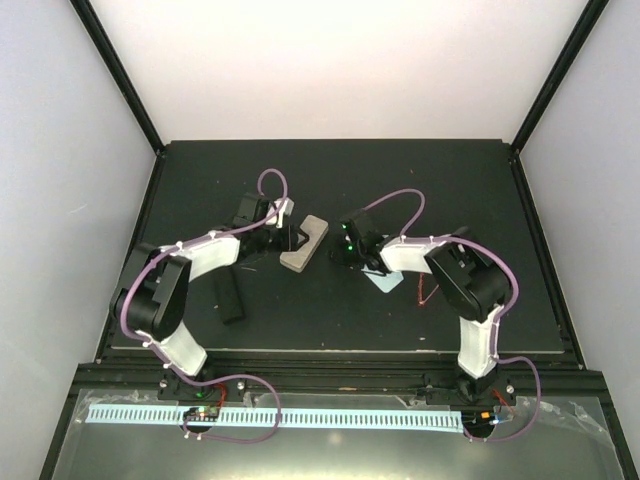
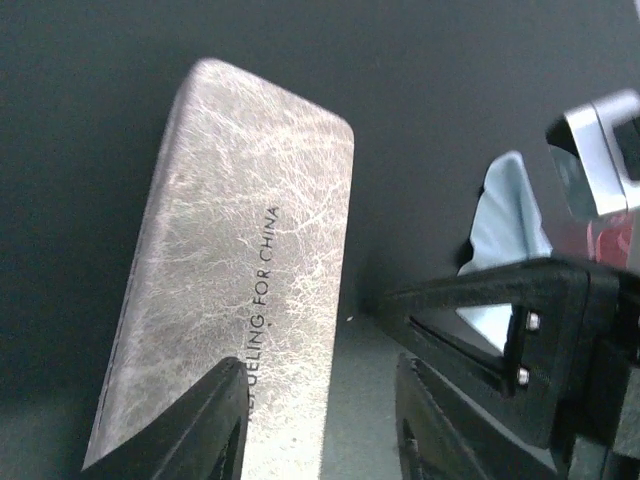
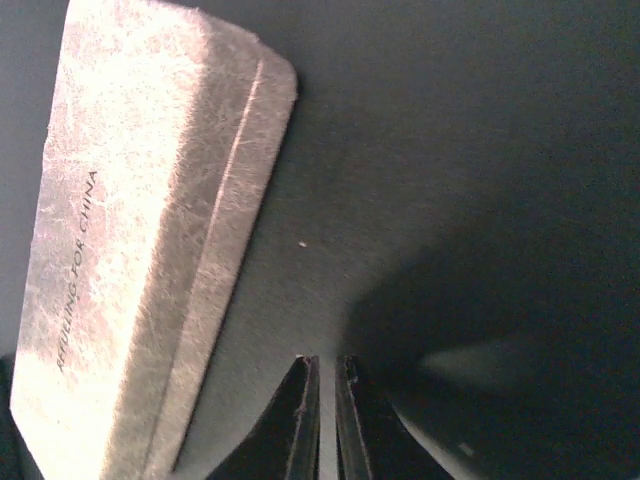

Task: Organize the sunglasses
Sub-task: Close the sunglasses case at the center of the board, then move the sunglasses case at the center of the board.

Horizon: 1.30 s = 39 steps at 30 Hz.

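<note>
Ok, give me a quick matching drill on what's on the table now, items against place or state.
1 beige case
2 black case
3 blue cloth
4 right gripper

A partly under the right arm
B shut, empty
C centre of the table
D beside the left arm

Pairs: 1-C, 2-D, 3-A, 4-B

Beige case (image 2: 240, 250) on dark table (image 2: 80, 100), left gripper (image 2: 322, 380) parted over case's near end, right gripper (image 2: 420, 312) right of case, light blue cloth (image 2: 510, 215) farther right
</note>
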### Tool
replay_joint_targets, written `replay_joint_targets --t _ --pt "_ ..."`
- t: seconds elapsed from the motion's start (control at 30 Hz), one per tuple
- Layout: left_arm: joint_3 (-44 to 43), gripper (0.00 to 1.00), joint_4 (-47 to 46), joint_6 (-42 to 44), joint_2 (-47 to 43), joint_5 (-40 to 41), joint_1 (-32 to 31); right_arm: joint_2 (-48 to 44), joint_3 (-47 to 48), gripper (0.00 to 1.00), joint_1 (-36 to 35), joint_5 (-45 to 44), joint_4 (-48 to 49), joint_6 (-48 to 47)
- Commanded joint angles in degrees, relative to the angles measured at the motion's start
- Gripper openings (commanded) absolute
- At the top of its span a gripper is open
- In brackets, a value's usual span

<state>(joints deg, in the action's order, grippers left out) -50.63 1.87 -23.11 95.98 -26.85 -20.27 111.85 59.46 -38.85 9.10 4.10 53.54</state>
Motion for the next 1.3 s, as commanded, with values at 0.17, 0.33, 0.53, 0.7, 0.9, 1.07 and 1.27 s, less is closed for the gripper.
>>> replay_joint_targets --t 0.17,0.33,0.53,0.7,0.9,1.07,1.27 --pt "1.54 0.88 4.93 5.09 -9.31 13.87 -1.31 -16.03 -6.81 0.3 0.03 -10.98 -6.87 -8.49" --pt "0.18 0.99 9.32 8.95 -8.9 22.95 -5.74 -23.82 -12.92 0.44 0.18 -12.25 -7.82 -11.31" --pt "-5.28 0.99 18.33 14.76 -2.14 29.88 -8.95 -32.19 -18.53 0.48 0.21 -11.93 -10.41 -12.29" --pt "-7.35 0.99 20.91 16.42 1.7 29.01 -10.29 -36.19 -22.1 0.5 0.18 -10.9 -10.82 -12.35" --pt "-8.62 0.95 22.94 16.04 4.42 28.25 -10.39 -37.5 -23.77 0.51 0.18 -9.93 -10.21 -11.68" --pt "-8.63 0.86 23.9 15.91 4.69 27.77 -10.54 -37.21 -23.69 0.51 0.18 -9.83 -10.14 -11.5" --pt "-9.78 0.74 25.44 14.13 6.38 31.64 -10.44 -38.02 -24.17 0.51 0.18 -9.9 -9.99 -11.5"
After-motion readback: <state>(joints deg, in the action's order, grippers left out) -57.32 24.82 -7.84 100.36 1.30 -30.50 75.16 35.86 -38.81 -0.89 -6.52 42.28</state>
